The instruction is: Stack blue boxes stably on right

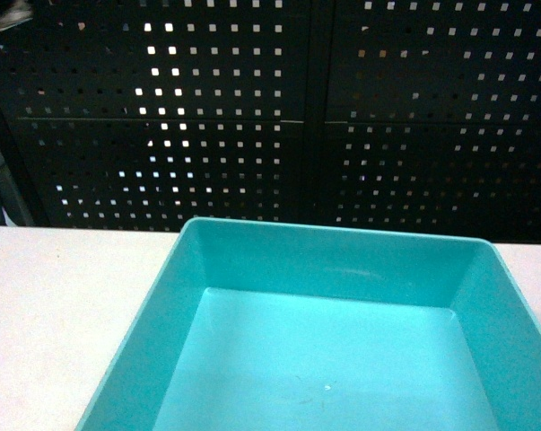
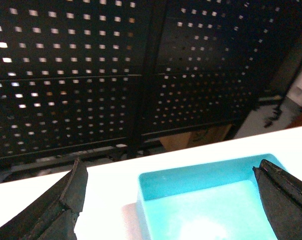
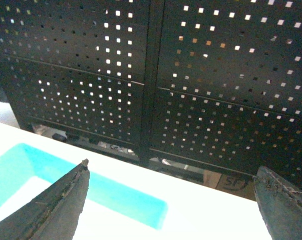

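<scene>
The light turquoise plastic tub point(image 1: 342, 350) sat empty on the white table point(image 1: 55, 305), both claws point(image 2: 171, 200) point(image 3: 171, 200) spread wide above it, probably ready to grab.

Tub point(image 1: 342, 359) sits on table point(image 1: 64, 305), lower centre-right of head frame, running off bottom edge. Bare table to its left, thin strip at far right. Panel point(image 1: 270, 108) stands behind table, fills upper half. Left wrist view: tub lower right, btwn fingers point(image 2: 60, 205). Right wrist view: tub lower left, panel behind.
</scene>
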You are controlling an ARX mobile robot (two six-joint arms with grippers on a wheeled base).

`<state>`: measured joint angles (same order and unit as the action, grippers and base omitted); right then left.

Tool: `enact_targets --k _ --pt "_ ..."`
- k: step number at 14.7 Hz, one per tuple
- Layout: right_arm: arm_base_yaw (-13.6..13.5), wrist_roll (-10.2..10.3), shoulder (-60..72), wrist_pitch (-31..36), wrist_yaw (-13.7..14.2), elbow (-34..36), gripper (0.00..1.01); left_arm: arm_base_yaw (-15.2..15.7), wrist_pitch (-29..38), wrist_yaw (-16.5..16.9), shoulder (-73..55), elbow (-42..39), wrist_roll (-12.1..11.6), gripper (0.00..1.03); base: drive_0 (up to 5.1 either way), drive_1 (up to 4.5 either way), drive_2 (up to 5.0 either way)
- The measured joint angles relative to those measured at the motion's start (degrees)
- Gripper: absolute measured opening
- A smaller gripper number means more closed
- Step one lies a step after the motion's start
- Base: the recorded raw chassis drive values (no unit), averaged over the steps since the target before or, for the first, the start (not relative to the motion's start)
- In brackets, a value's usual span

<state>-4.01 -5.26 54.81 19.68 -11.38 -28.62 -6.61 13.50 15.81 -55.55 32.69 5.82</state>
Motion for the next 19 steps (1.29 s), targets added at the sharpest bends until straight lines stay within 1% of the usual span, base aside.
enact_targets --k 1,2,3,4,5,6,7,8,9,12,13,16,19 --pt "-1.92 -1.49 3.65 -2.1 0.61 -2.99 0.98 -2.51 -2.6 -0.28 -4.94 4.5 -0.24 0.98 0.0 0.0 0.0" --pt "-3.82 -2.38 6.78 -2.27 1.07 -4.87 0.98 -3.13 -4.46 -0.87 -9.33 7.1 -0.24 0.98 0.0 0.0 0.0" --pt "-5.18 -2.78 10.38 -3.26 1.31 -6.56 0.98 -3.19 -6.03 -2.23 -13.11 7.93 -0.31 0.98 0.0 0.0 0.0" --pt "-5.49 -3.1 13.2 -3.91 1.88 -7.34 0.98 -3.54 -4.76 -4.7 -16.41 7.41 -1.73 0.98 0.0 0.0 0.0" --pt "-6.19 -3.63 16.7 -4.7 2.78 -7.89 0.98 -3.34 -3.65 -8.17 -19.3 7.26 -2.93 0.98 0.0 0.0 0.0" --pt "-6.95 -4.11 19.02 -4.46 3.61 -7.91 0.98 -2.84 -5.05 -7.52 -21.31 7.48 -2.8 0.98 0.0 0.0 0.0" --pt "-7.39 -4.98 21.05 -2.95 5.44 -7.63 0.98 -2.69 -5.42 -6.34 -23.87 7.45 -2.38 0.98 0.0 0.0 0.0" --pt "-7.34 -5.55 21.97 -2.69 5.73 -6.93 0.98 -3.28 -6.12 -6.36 -25.83 7.45 -2.23 0.98 0.0 0.0 0.0" --pt "-7.23 -6.03 23.3 -0.96 6.4 -5.73 0.98 -4.07 -6.03 -6.56 -26.93 7.17 -2.29 0.98 0.0 0.0 0.0" --pt "-6.8 -6.64 28.41 1.46 6.54 -1.68 0.98 -7.98 -5.46 -9.53 -30.01 6.29 -3.32 0.98 0.0 0.0 0.0" --pt "-6.71 -6.86 29.92 2.78 6.75 -0.81 0.98 -8.52 -5.07 -10.08 -31.74 5.84 -3.37 0.98 0.0 0.0 0.0" --pt "-5.29 -7.96 34.77 5.95 7.21 0.37 0.98 -9.09 -2.51 -13.53 -36.46 4.85 -3.72 0.98 0.0 0.0 0.0" --pt "-4.9 -8.83 38.86 8.11 7.78 2.03 0.98 -10.56 -1.42 -14.78 -39.95 4.31 -3.56 0.98 0.0 0.0 0.0"
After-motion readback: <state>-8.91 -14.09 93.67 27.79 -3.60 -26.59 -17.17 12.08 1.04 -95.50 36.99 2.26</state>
